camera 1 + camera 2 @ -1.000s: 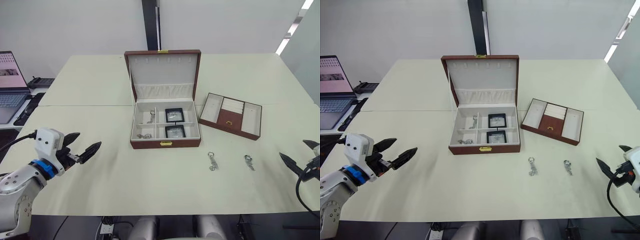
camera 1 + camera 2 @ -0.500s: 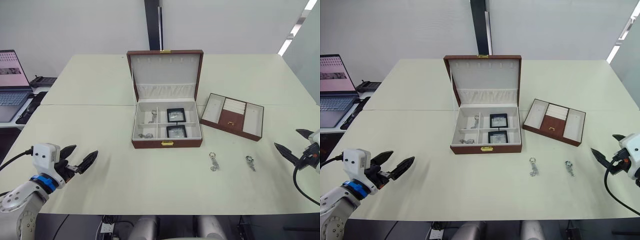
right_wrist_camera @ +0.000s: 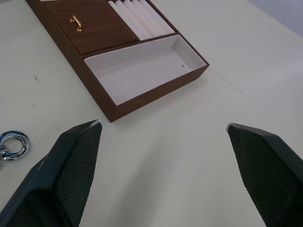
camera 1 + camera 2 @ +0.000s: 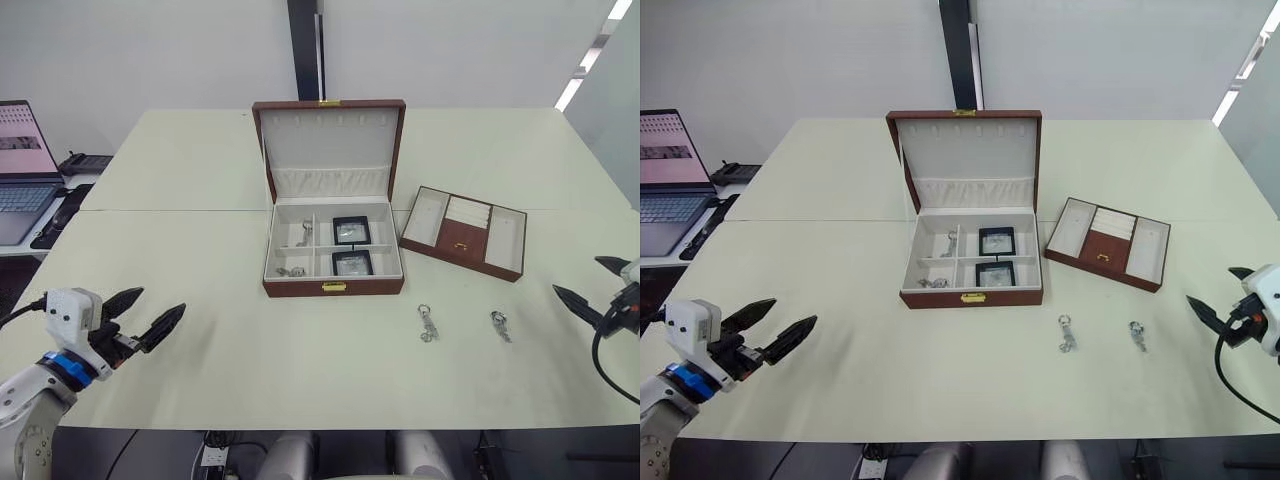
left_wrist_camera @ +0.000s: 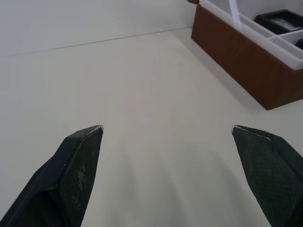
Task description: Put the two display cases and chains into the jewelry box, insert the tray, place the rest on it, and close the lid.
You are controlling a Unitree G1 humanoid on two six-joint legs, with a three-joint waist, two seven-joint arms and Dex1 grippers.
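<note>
Both arms have drawn back: left gripper (image 4: 145,317) and right gripper (image 4: 594,287), jaws spread, clear the shallow reddish-brown wooden tray (image 4: 463,230) for insertion.

A satin wood-look finish is seen on the jewelry box (image 4: 332,288); matt cream lining is shown inside the tray (image 3: 142,71).

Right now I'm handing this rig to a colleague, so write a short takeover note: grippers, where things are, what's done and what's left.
Left gripper open, holding nothing, over the table's near left. Right gripper open, holding nothing, near the right edge.
Jewelry box has its lid up; both display cases lie in its right compartments, chains in the left ones.
Done: cases and chains in.
Left: insert the tray, now on the table right of the box; set the two trinkets on it; close the lid.
</note>
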